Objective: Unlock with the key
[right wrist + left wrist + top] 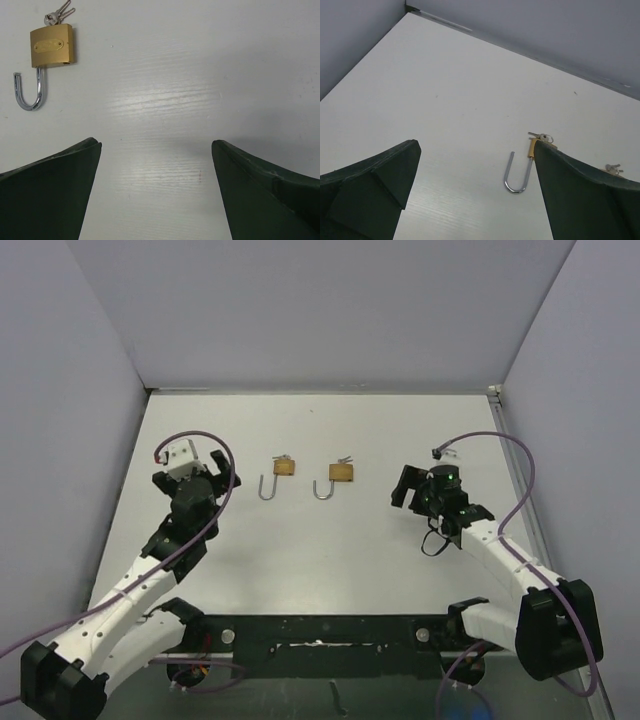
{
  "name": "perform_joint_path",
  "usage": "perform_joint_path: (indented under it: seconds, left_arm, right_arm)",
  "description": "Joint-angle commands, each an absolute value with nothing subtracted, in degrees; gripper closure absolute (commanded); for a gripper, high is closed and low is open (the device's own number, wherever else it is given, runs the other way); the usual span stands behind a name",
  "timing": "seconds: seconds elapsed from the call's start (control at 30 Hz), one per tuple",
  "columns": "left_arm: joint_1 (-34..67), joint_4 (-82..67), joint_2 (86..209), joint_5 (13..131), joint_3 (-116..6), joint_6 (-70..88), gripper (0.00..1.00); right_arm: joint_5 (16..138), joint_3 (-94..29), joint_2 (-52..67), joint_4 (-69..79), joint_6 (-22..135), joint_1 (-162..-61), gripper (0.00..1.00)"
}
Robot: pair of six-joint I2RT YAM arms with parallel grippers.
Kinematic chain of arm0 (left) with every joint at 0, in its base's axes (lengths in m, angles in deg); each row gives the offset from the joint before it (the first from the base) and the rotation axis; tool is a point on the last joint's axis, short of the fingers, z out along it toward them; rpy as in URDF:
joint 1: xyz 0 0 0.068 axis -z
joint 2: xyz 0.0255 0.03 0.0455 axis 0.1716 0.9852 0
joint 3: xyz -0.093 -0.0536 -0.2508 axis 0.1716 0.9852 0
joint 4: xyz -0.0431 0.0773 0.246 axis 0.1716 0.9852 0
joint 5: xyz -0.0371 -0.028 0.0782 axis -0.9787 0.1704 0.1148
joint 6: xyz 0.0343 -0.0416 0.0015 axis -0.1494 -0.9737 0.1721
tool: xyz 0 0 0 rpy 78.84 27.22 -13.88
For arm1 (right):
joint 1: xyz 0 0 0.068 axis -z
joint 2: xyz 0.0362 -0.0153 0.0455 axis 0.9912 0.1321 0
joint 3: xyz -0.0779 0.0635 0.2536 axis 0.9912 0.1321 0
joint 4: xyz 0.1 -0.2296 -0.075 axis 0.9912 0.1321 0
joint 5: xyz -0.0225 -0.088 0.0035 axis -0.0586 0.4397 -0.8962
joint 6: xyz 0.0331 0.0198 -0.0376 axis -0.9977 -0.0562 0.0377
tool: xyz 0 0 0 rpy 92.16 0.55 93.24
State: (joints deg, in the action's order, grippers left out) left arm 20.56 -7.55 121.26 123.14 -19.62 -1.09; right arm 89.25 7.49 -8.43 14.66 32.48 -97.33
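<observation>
Two brass padlocks lie side by side on the white table (pixel 330 560), near its middle and between the arms. The left padlock (pixel 285 468) and the right padlock (pixel 342 473) do not touch. Each has small keys (pixel 346 460) at its far end and a steel shackle (pixel 323 489) pointing back toward the arm bases. Each shackle is a J set off to the left of the body, its free end outside it.

The left gripper (pixel 212 480) is left of the left padlock and apart from it, fingers spread wide and holding nothing. In its wrist view one finger (pixel 585 200) hides most of that lock's body, leaving the shackle and keys showing beside it.

The right gripper (pixel 408 487) is right of the right padlock and also apart from it, jaws spread and empty. Its wrist view shows one lock lying flat at upper left, probably the right padlock, well apart from the fingers (pixel 50 195). The keys are at its top and the shackle's free end sits beside the body.
</observation>
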Motion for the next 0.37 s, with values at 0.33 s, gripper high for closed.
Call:
perform_joint_path:
  seconds: [0.33]
  left_arm:
    - [16.58, -16.88, 114.2, 122.65, -12.57, -0.37, 0.02]
  right_arm:
    - [90.1, 8.42, -9.58, 8.51, 28.8, -97.16, 0.0]
